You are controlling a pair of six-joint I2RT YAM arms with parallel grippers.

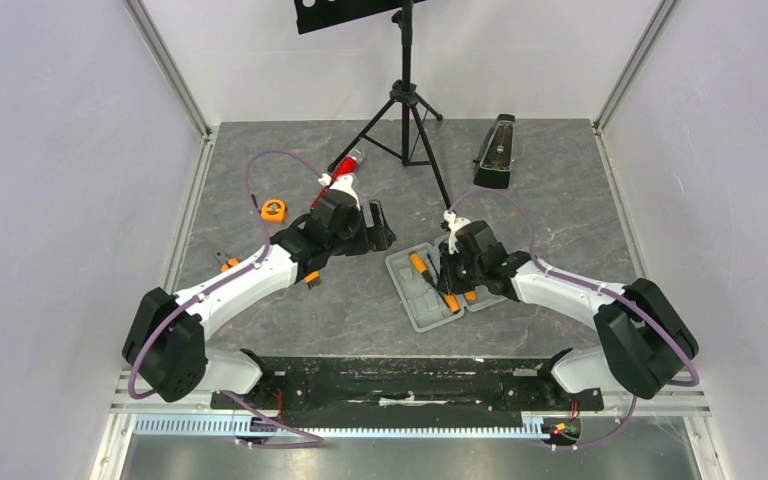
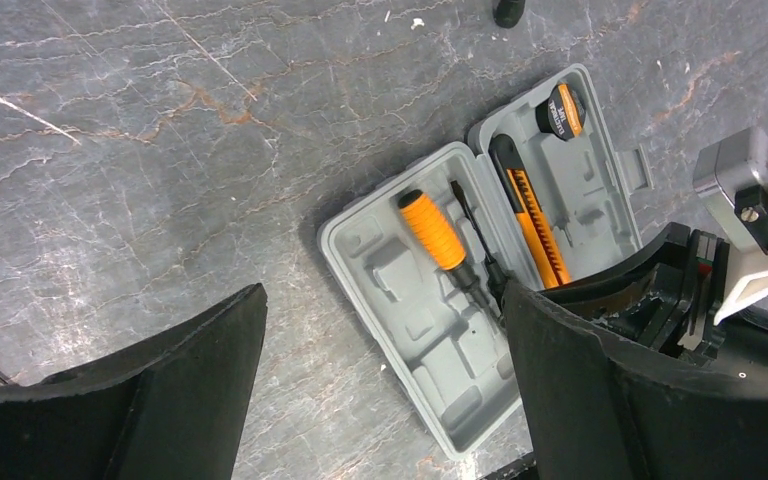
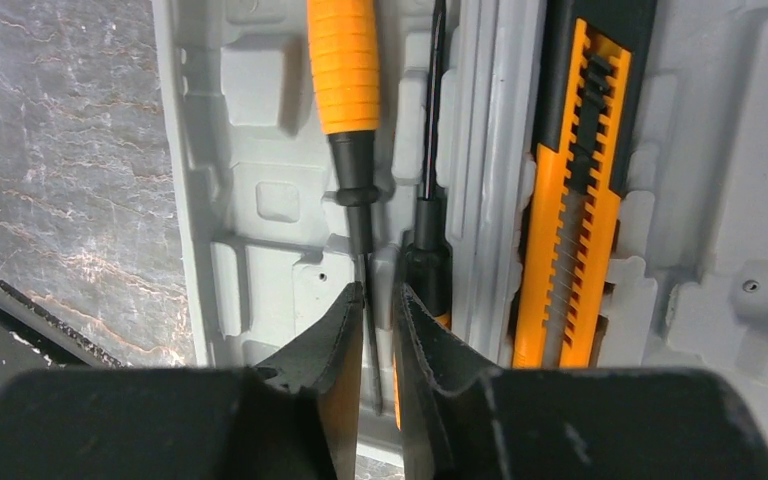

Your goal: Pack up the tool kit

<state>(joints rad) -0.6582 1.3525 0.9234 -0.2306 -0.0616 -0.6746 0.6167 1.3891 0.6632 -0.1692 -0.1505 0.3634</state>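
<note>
The grey case [image 1: 412, 300] lies open in mid-table. An orange-handled screwdriver [image 3: 345, 70] rests in a recess of it, beside a slim black screwdriver [image 3: 432, 120] and the orange-and-black knife [image 3: 575, 200]. My right gripper [image 3: 378, 290] hangs low over the case [image 3: 260, 200], its jaws a narrow gap apart. The screwdriver's thin shaft runs between them, clear of the right finger. My left gripper [image 2: 384, 292] is wide open above the bare table just beyond the case's [image 2: 390, 300] back-left corner, holding nothing. A round black-and-orange tool [image 2: 562, 110] sits in the lid. An orange tape measure [image 1: 273, 209] lies on the table.
A tripod stand [image 1: 405, 100] rises at the back centre, a red cylinder [image 1: 335, 175] lies to its left and a black metronome [image 1: 495, 150] stands at the back right. Small orange-and-black tools lie by the left arm [image 1: 228, 264] and under it [image 1: 312, 279]. White walls enclose the table.
</note>
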